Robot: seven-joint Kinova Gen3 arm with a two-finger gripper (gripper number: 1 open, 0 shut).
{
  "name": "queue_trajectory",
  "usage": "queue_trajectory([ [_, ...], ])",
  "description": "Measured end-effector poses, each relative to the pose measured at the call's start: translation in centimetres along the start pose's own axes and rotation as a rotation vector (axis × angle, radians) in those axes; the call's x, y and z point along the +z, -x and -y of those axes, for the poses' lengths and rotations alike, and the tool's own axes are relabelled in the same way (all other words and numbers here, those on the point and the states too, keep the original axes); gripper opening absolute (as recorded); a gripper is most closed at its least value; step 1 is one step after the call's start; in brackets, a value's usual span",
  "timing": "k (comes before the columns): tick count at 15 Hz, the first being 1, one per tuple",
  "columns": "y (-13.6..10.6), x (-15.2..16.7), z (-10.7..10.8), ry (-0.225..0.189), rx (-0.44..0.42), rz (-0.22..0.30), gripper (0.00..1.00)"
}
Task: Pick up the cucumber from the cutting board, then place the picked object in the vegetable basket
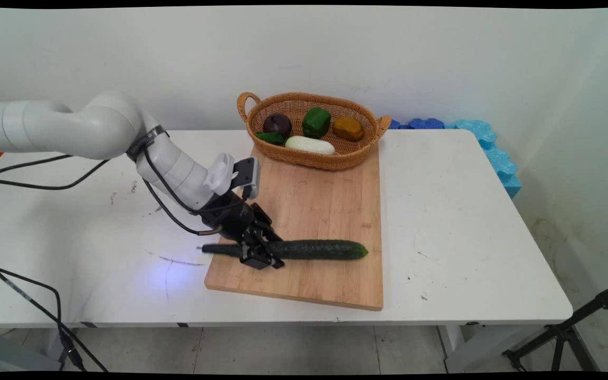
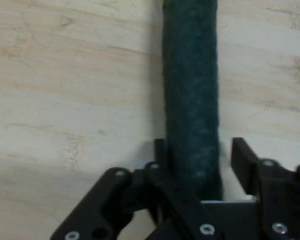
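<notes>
The hand (image 1: 259, 252) is low over the near left part of a wooden board (image 1: 317, 206) that lies on the white surface (image 1: 457, 227), and it straddles a long dark green cucumber (image 1: 317, 249) a little left of that cucumber's middle. In the hand view the cucumber (image 2: 191, 100) runs up between the two fingers (image 2: 242, 162); the left finger sits against its side, while a narrow strip of board shows between its other side and the right finger, so the hand is set about the cucumber but not clenched on it. The cucumber lies flat on the board, roughly parallel to the near edge, its left tip reaching just past the board's left edge and its right end near the board's right side. At the far end of the board stands an oval wicker basket (image 1: 372, 132) with two handles. Inside it are a dark purple round vegetable (image 1: 277, 125), a green pepper (image 1: 316, 122), an orange-brown one (image 1: 348, 128), a pale white oblong one (image 1: 310, 145) and a small green piece (image 1: 270, 138) at the near left. Blue foam shapes (image 1: 486, 142) lie along the wall past the surface's far right corner.
</notes>
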State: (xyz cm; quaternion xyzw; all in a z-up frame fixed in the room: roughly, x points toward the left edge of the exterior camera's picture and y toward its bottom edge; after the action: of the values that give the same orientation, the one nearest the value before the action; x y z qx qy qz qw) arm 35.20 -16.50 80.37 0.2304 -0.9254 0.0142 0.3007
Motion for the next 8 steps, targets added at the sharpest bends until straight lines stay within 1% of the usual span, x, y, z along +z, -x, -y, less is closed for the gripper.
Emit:
queue_trajectory([
  [5, 0.45, 0.54, 0.24, -0.005, 0.037, 0.001, 0.0],
  [8, 0.16, 0.21, 0.49, -0.017, 0.051, -0.008, 0.0],
])
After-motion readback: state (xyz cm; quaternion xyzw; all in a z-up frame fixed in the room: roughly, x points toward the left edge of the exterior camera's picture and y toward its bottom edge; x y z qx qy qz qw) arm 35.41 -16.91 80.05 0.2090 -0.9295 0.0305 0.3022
